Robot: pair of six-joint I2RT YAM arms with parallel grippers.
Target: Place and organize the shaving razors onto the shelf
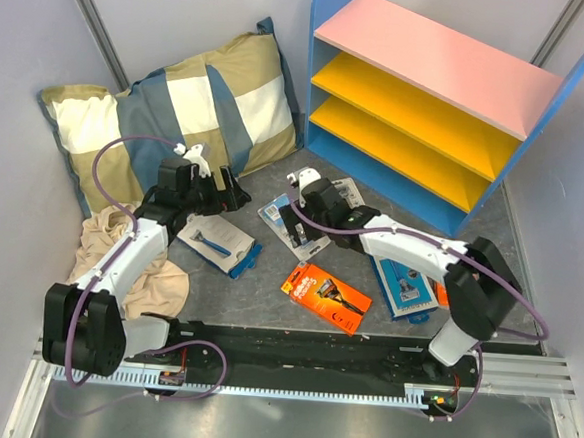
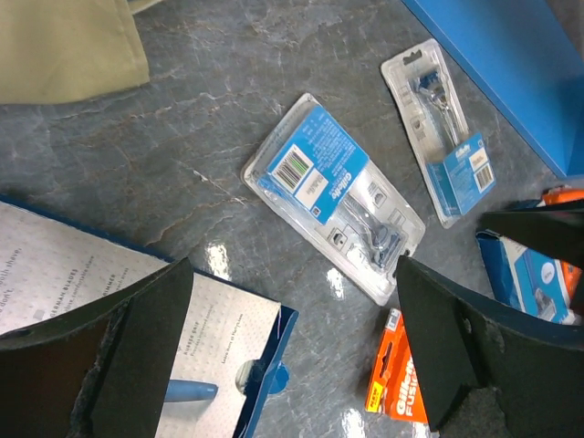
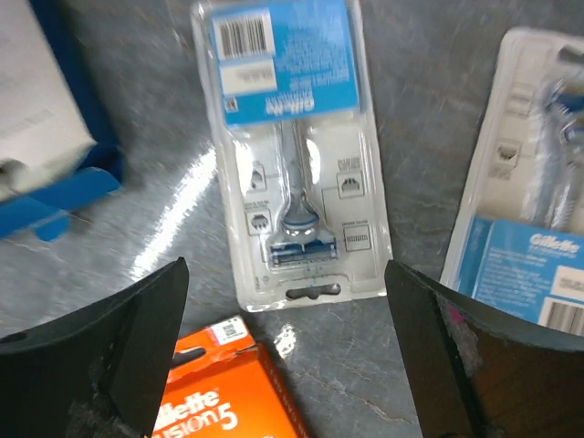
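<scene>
well, both pincers gape wide and empty: the right gripper point(image 3: 287, 351) hovers over a clear blister pack point(image 3: 290, 155) on the table point(image 1: 256, 297), the left gripper point(image 2: 292, 356) by a white-and-blue box point(image 2: 137, 310). an orange box point(image 1: 327, 297) and what looks like a blue box point(image 1: 404, 287) (half under the right arm point(image 1: 420, 250)) lie nearby, all in front of the shelf point(image 1: 423, 63).

This is a robot test cell in a lab, not a home. Plain white panel walls point(image 1: 186, 11) on metal struts point(image 1: 95, 30) box in a grey tabletop point(image 1: 256, 297). An aluminium rail point(image 1: 532, 371) and slotted cable duct point(image 1: 300, 388) run along the near edge, where two robot arms point(image 1: 129, 258) trailing purple cables point(image 1: 100, 166) are bolted. A toy-coloured shelf point(image 1: 324, 41) far right, a pillow point(image 1: 179, 111) and a crumpled beige cloth far left and scattered retail razor packs point(image 1: 327, 297) are the only furnishings.
</scene>
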